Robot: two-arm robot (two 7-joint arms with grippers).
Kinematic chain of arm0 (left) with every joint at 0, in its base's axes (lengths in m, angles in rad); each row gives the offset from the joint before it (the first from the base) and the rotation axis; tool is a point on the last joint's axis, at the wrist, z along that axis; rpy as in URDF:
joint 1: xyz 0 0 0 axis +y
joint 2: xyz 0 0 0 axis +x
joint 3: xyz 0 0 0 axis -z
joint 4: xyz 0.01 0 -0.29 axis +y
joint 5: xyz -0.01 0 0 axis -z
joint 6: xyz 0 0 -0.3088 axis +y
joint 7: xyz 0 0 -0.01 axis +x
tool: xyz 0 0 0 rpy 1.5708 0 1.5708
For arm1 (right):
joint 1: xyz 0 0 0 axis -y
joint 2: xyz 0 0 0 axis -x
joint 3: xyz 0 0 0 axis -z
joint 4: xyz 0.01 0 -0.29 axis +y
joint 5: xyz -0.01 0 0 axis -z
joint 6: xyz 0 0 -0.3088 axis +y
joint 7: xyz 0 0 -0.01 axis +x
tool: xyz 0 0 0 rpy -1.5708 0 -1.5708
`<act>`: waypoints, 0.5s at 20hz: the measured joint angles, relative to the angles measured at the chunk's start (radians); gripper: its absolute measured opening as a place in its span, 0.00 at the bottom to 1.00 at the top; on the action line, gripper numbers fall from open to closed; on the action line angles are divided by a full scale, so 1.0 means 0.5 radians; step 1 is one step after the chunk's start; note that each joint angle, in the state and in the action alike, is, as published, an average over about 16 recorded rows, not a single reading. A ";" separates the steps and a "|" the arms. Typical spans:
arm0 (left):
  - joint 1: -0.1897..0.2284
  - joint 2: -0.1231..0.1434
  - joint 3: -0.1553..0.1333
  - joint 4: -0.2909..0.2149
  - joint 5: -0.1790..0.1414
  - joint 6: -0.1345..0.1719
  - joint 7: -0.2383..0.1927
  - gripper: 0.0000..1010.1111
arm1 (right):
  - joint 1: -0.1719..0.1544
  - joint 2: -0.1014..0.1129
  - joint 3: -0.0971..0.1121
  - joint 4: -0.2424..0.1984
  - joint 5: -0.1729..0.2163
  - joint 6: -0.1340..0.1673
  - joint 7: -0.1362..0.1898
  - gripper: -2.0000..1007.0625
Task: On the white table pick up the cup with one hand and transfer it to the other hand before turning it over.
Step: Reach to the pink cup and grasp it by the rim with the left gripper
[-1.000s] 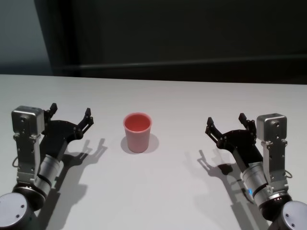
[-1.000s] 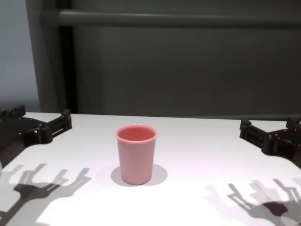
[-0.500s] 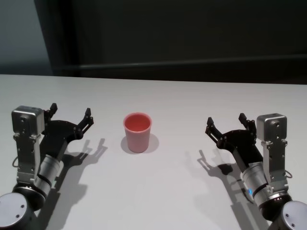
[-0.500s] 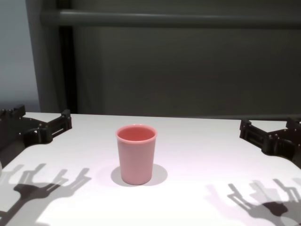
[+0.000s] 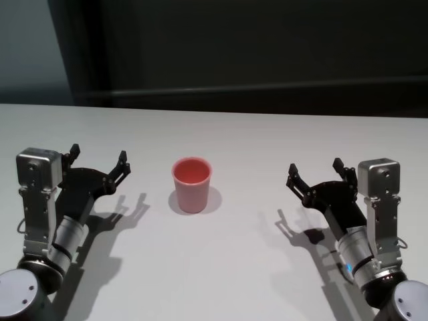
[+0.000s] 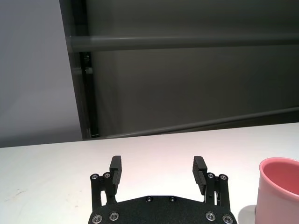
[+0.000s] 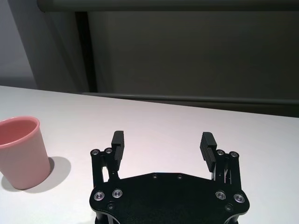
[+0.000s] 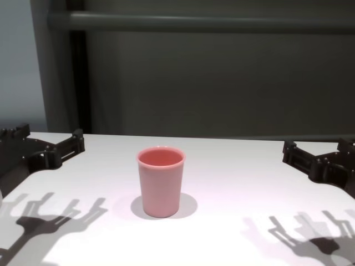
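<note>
head high, chest low, wrists level, sharing cup (image 8: 160, 181)

Two robot arms reach forward from the near corners, one at each side. The left claw (image 5: 97, 159) hangs above the desk (image 5: 227, 267) with its black fingers spread wide, holding nothing. The right claw (image 5: 321, 174) mirrors it, fingers equally splayed and empty, angled slightly inward.

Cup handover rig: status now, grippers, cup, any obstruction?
Left gripper open, empty, left of cup. Right gripper open, empty, right of cup. The cup upright on the white table, rim up, untouched. Nothing between either gripper and it.
</note>
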 joint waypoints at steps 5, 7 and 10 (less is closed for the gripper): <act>0.000 0.000 0.000 0.000 0.000 0.000 0.000 0.99 | 0.000 0.000 0.000 0.000 0.000 0.000 0.000 0.99; 0.000 0.000 0.000 0.000 0.000 0.000 0.000 0.99 | 0.000 0.000 0.000 0.000 0.000 0.000 0.000 0.99; 0.000 0.000 0.000 0.000 0.000 0.000 0.000 0.99 | 0.000 0.000 0.000 0.000 0.000 0.000 0.000 0.99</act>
